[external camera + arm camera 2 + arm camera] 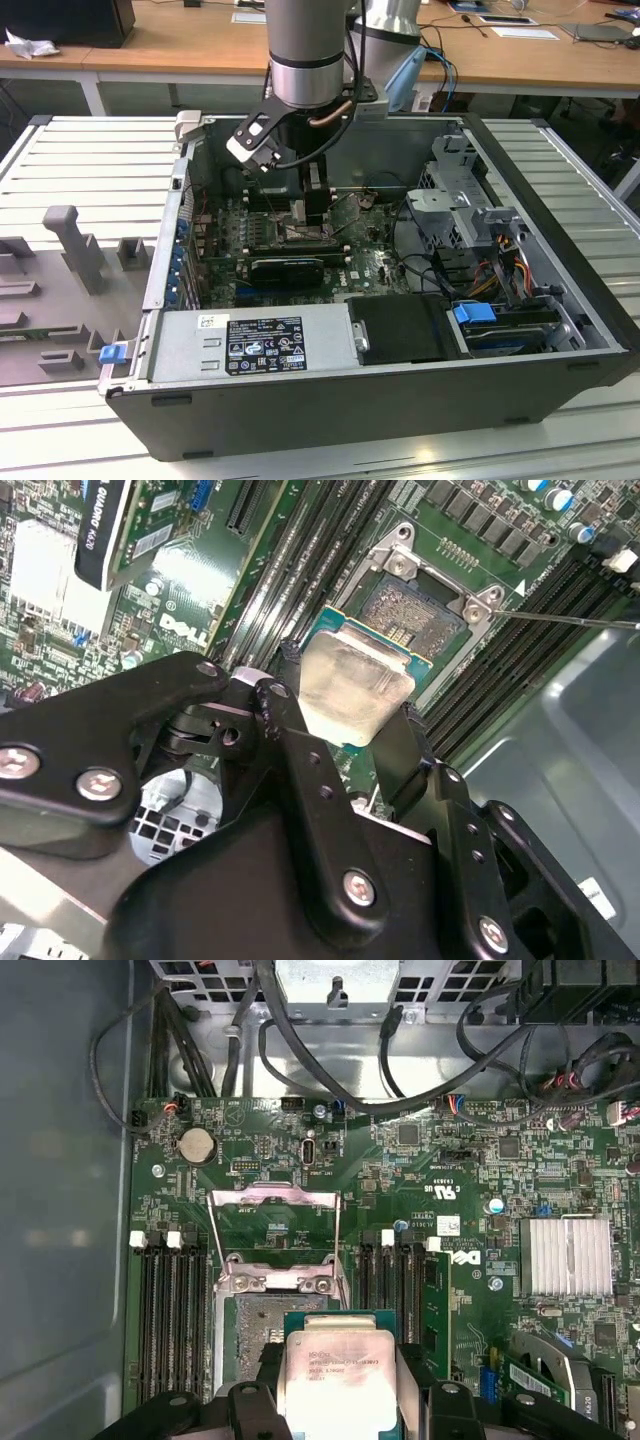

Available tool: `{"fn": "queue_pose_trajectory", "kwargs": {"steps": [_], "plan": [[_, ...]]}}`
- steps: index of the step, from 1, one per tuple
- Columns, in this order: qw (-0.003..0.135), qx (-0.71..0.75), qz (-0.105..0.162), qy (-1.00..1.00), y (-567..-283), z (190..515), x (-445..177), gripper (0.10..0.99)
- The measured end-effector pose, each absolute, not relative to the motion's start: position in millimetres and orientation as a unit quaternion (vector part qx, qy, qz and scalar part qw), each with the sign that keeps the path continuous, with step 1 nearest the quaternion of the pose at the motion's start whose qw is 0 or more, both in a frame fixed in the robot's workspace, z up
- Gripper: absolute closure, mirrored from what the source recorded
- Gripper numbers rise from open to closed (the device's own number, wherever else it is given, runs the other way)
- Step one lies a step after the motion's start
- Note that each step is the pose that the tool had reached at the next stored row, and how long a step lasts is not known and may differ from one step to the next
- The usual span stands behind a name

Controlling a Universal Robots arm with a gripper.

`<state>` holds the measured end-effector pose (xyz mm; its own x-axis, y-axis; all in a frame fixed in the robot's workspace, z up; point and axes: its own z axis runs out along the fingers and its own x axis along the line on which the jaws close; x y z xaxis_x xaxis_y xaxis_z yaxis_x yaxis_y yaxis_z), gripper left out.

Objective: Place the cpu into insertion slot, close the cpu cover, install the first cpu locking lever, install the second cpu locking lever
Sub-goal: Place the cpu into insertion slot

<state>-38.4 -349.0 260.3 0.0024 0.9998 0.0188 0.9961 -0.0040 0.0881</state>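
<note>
The gripper (350,725) clamps the cpu (355,685) by two opposite edges, holding it over the slot (410,615) and partly overlapping it. The cover (272,1197) stands raised. In the exterior view, the gripper sits at 12 o'clock from the graphics card (288,268).

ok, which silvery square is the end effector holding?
The cpu: smooth pale lid, clamped in the end effector by the insertion slot. The heatsink is finned, on the motherboard; the cpu cover is a hollow frame, raised.
</note>
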Motion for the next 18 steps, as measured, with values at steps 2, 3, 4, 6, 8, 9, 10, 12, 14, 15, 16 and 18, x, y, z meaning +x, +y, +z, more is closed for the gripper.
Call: {"fn": "queue_pose_trajectory", "kwargs": {"steps": [2, 3, 4, 6, 8, 9, 10, 12, 14, 15, 16, 18], "plan": [[0.025, 0.708, 0.038, 0.705, -349, 256, -38, 0.557], [0.024, 0.708, 0.038, 0.705, -349, 254, -39, 0.557], [0.024, 0.708, 0.038, 0.705, -349, 253, -39, 0.557], [0.024, 0.708, 0.038, 0.705, -349, 251, -39, 0.557], [0.024, 0.708, 0.038, 0.705, -349, 249, -39, 0.557], [0.024, 0.708, 0.038, 0.705, -349, 247, -39, 0.557], [0.024, 0.708, 0.038, 0.705, -349, 245, -39, 0.557], [0.024, 0.709, 0.038, 0.704, -349, 241, -39, 0.557], [0.024, 0.709, 0.038, 0.704, -349, 235, -39, 0.557], [0.024, 0.709, 0.038, 0.704, -349, 234, -39, 0.557], [0.024, 0.709, 0.038, 0.704, -349, 233, -39, 0.557], [0.024, 0.709, 0.038, 0.703, -349, 231, -39, 0.557]]}}
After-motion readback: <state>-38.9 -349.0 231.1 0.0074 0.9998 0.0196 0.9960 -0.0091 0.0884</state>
